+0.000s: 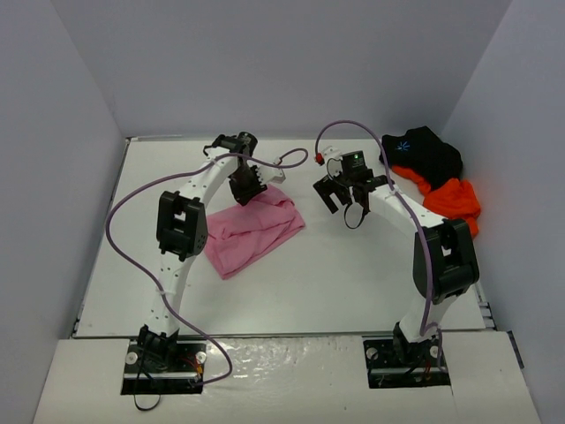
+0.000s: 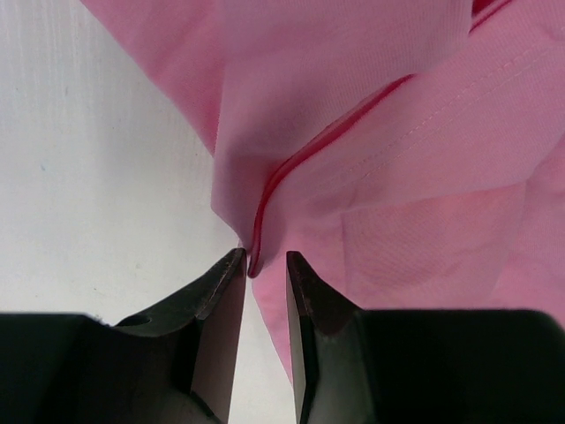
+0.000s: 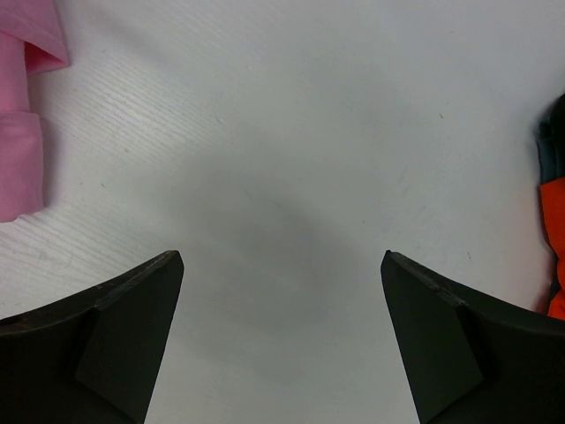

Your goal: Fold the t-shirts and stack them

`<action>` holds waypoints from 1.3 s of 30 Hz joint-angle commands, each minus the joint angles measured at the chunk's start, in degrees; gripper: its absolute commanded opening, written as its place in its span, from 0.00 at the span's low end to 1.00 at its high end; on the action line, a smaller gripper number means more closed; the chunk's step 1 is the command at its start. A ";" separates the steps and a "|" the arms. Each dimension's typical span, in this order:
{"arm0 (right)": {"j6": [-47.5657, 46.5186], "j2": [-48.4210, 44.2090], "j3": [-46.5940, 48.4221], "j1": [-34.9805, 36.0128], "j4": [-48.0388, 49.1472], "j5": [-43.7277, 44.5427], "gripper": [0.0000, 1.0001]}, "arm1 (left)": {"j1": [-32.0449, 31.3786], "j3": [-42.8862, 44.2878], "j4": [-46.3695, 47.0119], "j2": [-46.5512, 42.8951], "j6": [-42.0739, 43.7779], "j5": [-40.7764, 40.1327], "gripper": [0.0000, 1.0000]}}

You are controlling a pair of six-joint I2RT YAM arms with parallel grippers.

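Overhead, the crumpled, soft pink t-shirt [image 1: 254,228] lay on the flat white table [image 1: 335,283]. The left gripper [image 1: 248,190] was down on the far edge of the pink t-shirt. The right gripper [image 1: 340,196] hung just to the right of the pink t-shirt, over bare table. Well to the right of the pink t-shirt, a bunched black t-shirt [image 1: 424,152] with a small light-blue starburst print lay against a bright orange t-shirt [image 1: 452,200]. From above, neither gripper's jaw gap could be judged.

Closer in, the left wrist view filled that gap. The left gripper [image 2: 265,259] had its jaws drawn nearly together. They pinched a seamed edge of the pink t-shirt [image 2: 397,132], whose folds fanned away from the tips. White table [image 2: 88,177] showed beside the cloth. The other two shirts were out of this view.

Lastly, the right wrist view showed the right gripper [image 3: 282,265] with its jaws spread wide and nothing between them, only table [image 3: 291,132] below. A strip of the pink t-shirt [image 3: 18,132] showed at one edge. Slivers of the orange t-shirt [image 3: 554,238] and black t-shirt [image 3: 552,141] showed at the opposite edge.
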 commanded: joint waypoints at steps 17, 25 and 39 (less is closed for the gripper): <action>-0.24 -0.35 -0.15 -0.52 4.41 0.61 0.93 | -2.91 -0.43 -0.65 -3.25 0.36 -1.17 0.22; -0.15 0.09 0.03 -0.61 4.41 0.61 0.93 | -2.91 -2.62 0.14 -4.69 -0.03 -3.12 0.22; 0.22 0.09 0.06 -0.59 4.41 0.73 0.93 | -2.83 -7.78 5.33 -7.88 -3.08 -6.42 0.16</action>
